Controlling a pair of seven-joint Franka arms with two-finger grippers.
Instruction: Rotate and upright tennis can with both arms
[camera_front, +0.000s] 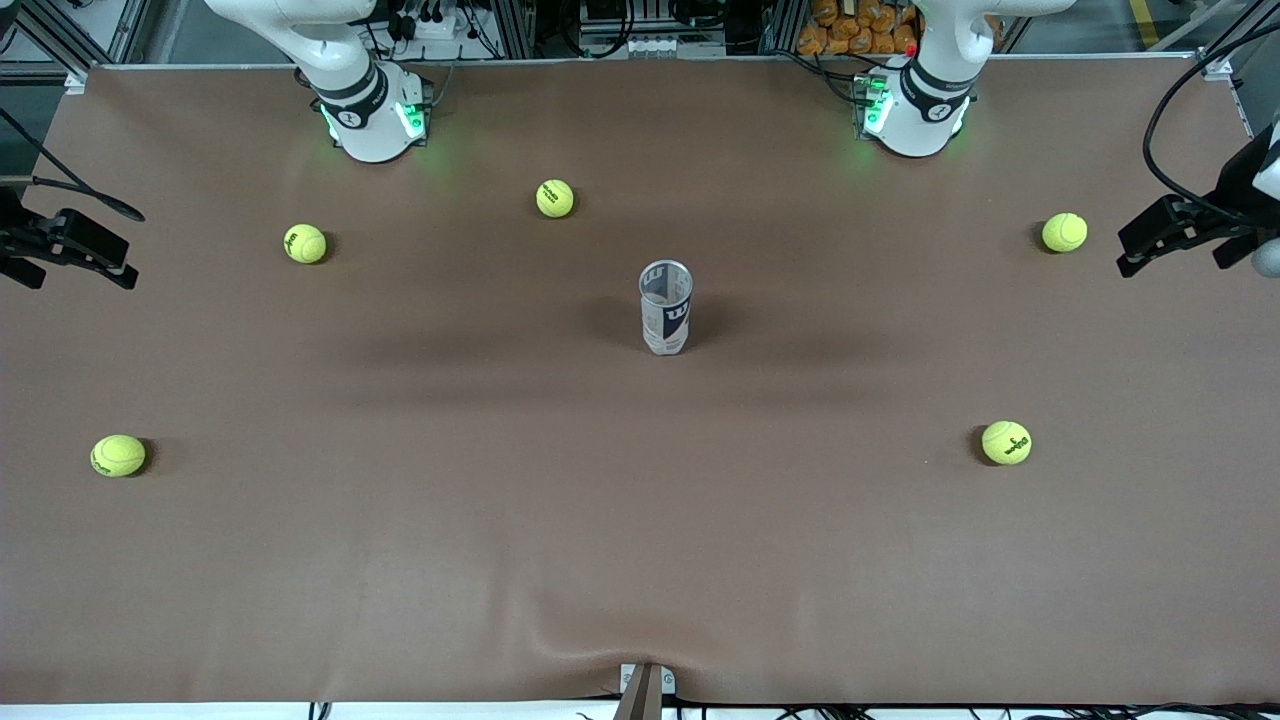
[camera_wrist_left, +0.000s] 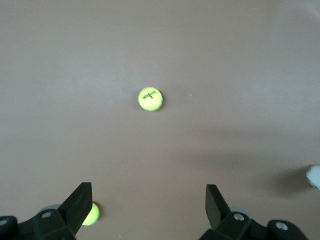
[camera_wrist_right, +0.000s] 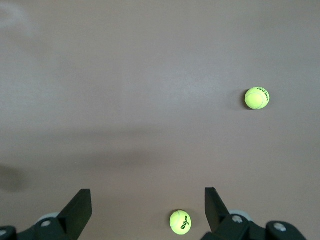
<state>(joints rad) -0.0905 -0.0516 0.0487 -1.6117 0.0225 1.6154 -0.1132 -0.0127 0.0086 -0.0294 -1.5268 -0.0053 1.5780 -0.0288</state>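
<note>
Tennis can (camera_front: 666, 308) stands upright mid-table, both wide-spread hands, left (camera_wrist_left: 145, 202) and right (camera_wrist_right: 148, 207), hovering over table ends.

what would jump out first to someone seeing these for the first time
The tennis can stands upright alone mid-table, open silver rim up. Five yellow-green tennis balls lie scattered around it. Both hands wait open, up at the table's ends: the left hand and the right hand, neither holding anything.

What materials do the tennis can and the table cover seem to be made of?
The tennis can looks like clear glossy plastic, since its upper part is see-through, with a shiny, metal-like rim. The table cover seems a matte brown sheet, perhaps vinyl or leatherette: it ripples near the front edge.
</note>
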